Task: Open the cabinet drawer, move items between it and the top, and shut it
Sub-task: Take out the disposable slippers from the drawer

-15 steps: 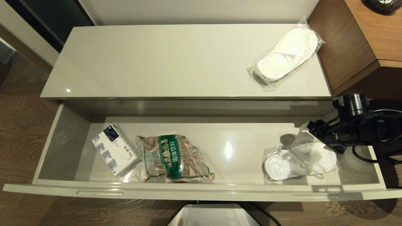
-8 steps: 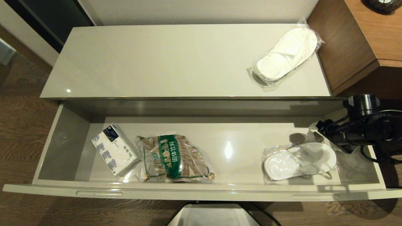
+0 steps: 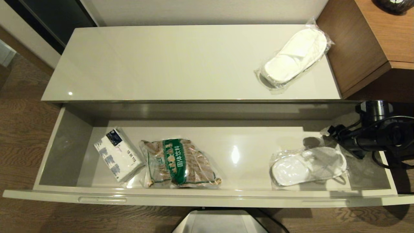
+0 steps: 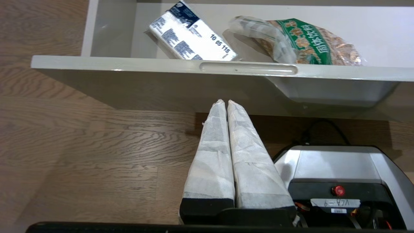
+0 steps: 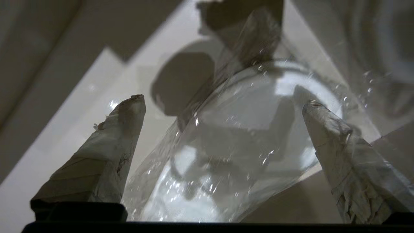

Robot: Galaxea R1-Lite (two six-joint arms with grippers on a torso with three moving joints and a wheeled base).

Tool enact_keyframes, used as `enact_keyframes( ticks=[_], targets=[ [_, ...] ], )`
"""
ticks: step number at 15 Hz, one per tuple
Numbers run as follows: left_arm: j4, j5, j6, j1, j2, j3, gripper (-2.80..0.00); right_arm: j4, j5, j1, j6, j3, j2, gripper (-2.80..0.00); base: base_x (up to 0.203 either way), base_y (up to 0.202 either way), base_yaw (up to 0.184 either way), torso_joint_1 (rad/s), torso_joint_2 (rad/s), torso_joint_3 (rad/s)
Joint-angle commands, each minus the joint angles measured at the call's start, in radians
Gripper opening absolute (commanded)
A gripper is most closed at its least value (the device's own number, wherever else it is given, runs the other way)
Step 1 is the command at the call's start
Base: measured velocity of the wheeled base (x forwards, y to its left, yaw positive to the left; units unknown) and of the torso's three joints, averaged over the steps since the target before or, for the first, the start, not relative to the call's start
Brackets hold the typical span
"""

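The right hand (image 5: 223, 100) stands spread wide, its two wrapped fingers (image 5: 106, 145) well apart and holding nothing; between them, just below, lies the bagged slipper in the drawer (image 5: 233, 136). In the head view this hand (image 3: 333, 133) hangs at 3 o'clock, over the right end of the cabinet drawer (image 3: 207, 198), just above the heel end of that slipper (image 3: 307, 165); whether it touches the crinkly bag cannot be told. The drawer is pulled fully out. Toward 9 o'clock along its floor, well apart from the slipper, lie a clear bag of brown pieces with a green label (image 3: 179, 163) and, just beside it, a white-and-blue tissue pack (image 3: 118, 153). At 1 o'clock the second bagged slipper (image 3: 296, 55) rests on the top (image 3: 161, 64), near the brown desk (image 3: 385, 35). The left hand (image 4: 225, 103), fingers pressed together and empty, is parked below the drawer's front.
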Motion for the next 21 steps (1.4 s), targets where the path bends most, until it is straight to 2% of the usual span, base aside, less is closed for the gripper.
enact_keyframes(
  ticks=[1, 8, 12, 21],
  targets=[
    [0.0, 0.0, 0.0, 0.0, -0.001, 0.0, -2.8, -0.025, 0.0, -0.012, 0.001, 0.0, 0.041, 0.0, 0.0, 0.0, 0.0, 0.0, 0.0, 0.0],
    [0.0, 0.0, 0.0, 0.002, -0.001, 0.0, -2.8, -0.029, 0.001, -0.021, 0.0, -0.001, 0.099, 0.0, 0.0, 0.0, 0.0, 0.0, 0.0, 0.0],
    [0.0, 0.0, 0.0, 0.001, -0.001, 0.0, -2.8, -0.102, 0.0, -0.029, -0.003, 0.012, 0.148, 0.0, 0.0, 0.0, 0.0, 0.0, 0.0, 0.0],
    [0.0, 0.0, 0.0, 0.0, -0.001, 0.0, -2.8, -0.105, 0.001, -0.029, -0.003, 0.014, 0.196, 0.0, 0.0, 0.0, 0.0, 0.0, 0.0, 0.0]
  ],
)
